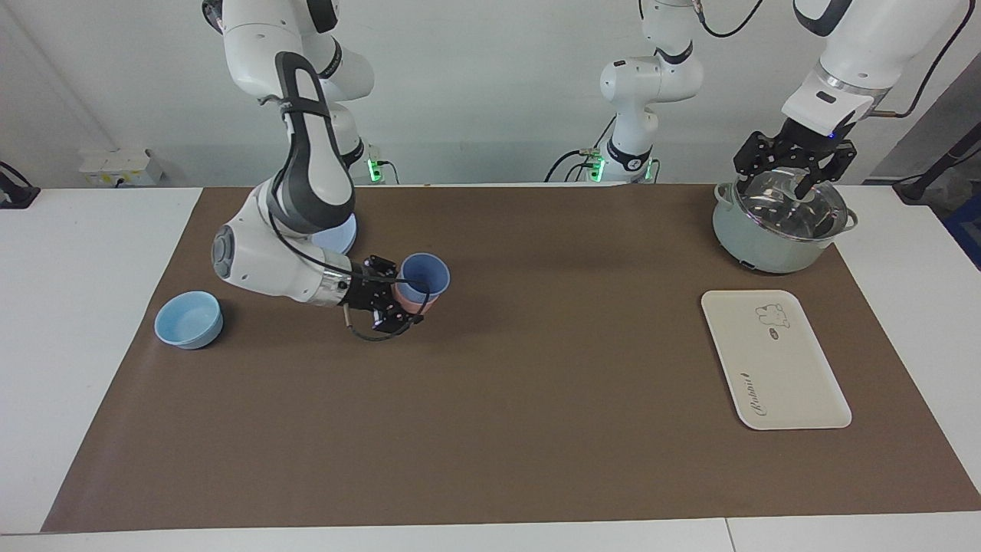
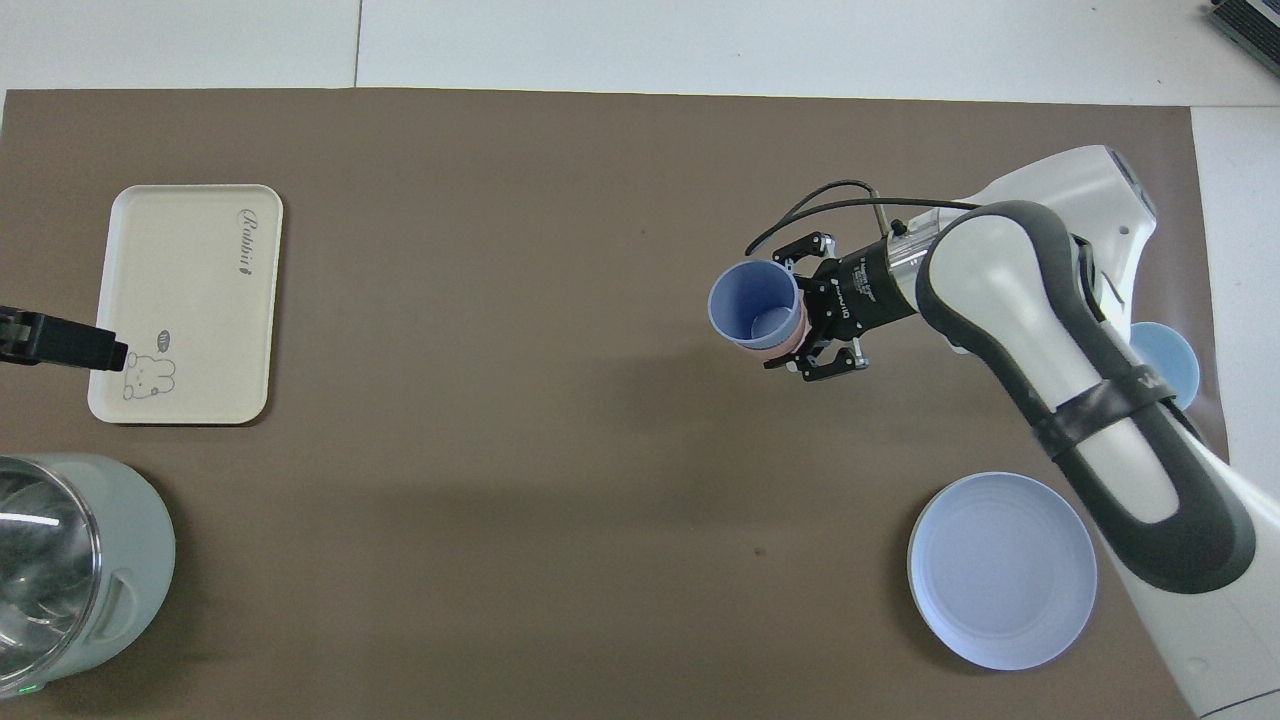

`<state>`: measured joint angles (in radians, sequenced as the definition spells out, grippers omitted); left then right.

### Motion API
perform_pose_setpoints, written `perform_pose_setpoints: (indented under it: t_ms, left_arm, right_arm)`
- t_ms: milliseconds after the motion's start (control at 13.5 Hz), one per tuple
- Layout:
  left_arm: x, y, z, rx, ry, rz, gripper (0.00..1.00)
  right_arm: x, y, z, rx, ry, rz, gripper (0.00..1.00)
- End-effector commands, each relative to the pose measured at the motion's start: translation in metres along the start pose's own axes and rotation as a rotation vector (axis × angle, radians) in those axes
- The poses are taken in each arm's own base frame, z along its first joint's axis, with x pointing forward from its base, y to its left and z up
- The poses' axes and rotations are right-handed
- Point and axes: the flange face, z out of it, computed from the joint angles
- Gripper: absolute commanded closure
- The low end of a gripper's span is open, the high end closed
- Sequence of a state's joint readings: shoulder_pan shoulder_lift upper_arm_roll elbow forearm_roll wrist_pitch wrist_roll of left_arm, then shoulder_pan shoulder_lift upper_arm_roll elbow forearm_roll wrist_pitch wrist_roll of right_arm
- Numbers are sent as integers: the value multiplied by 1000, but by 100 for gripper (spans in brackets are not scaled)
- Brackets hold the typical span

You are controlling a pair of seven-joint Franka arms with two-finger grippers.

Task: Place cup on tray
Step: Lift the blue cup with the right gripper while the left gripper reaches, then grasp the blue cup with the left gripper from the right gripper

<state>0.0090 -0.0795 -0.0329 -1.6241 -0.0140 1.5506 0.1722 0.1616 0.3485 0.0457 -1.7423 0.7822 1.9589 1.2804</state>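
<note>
The periwinkle-blue cup (image 1: pixel 424 276) sits nested inside a salmon-pink cup (image 1: pixel 418 305); both show in the overhead view, the blue cup (image 2: pixel 755 305) and the pink rim under it (image 2: pixel 790 340). My right gripper (image 1: pixel 402 299), turned sideways, is shut around the stacked pair near the middle of the mat, toward the right arm's end (image 2: pixel 795 325). The stack is held clear above the mat. The cream-white tray (image 1: pixel 774 360) lies bare toward the left arm's end (image 2: pixel 190 300). My left gripper (image 1: pixel 801 180) hangs high over the table and waits; its tip shows over the tray's edge (image 2: pixel 110 355).
A pale green pot (image 1: pixel 766 245) with a glass lid (image 2: pixel 130 560) stands nearer to the robots than the tray. A light-blue bowl (image 1: pixel 188 319) and a round blue plate (image 2: pixel 1000 570) lie at the right arm's end. A brown mat covers the table.
</note>
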Motion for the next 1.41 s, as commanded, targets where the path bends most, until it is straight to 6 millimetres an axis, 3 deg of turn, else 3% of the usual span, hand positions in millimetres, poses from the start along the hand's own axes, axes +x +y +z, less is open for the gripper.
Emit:
perform_pose_setpoints:
  t_ms: [0, 149, 297, 446, 669, 891, 1040, 1263, 1337]
  left_arm:
    - [-4, 8, 1, -15, 10, -91, 0]
    - [2, 40, 15, -85, 91, -282, 0]
    - [7, 91, 29, -140, 162, -386, 0]
    - [19, 144, 33, -224, 219, -507, 7]
    - [42, 224, 55, -321, 247, -626, 12]
    - [67, 280, 79, -333, 214, -651, 20]
    - [66, 292, 89, -324, 200, -643, 22]
    - [69, 292, 82, -341, 220, -645, 24]
    - [70, 292, 85, -345, 229, -647, 31]
  right_arm:
    - [-49, -6, 9, 115, -21, 152, 100]
    - [-83, -10, 14, 156, -37, 221, 100]
    - [-103, -9, 19, 165, -46, 231, 100]
    - [-121, -4, 30, 156, -48, 225, 100]
    - [-136, 0, 42, 175, -41, 199, 100]
    - [-135, 0, 44, 179, -37, 189, 100]
    - [-134, 1, 44, 178, -35, 186, 100]
    - [-134, 1, 44, 178, -27, 178, 100]
    - [-134, 1, 44, 178, -25, 171, 100]
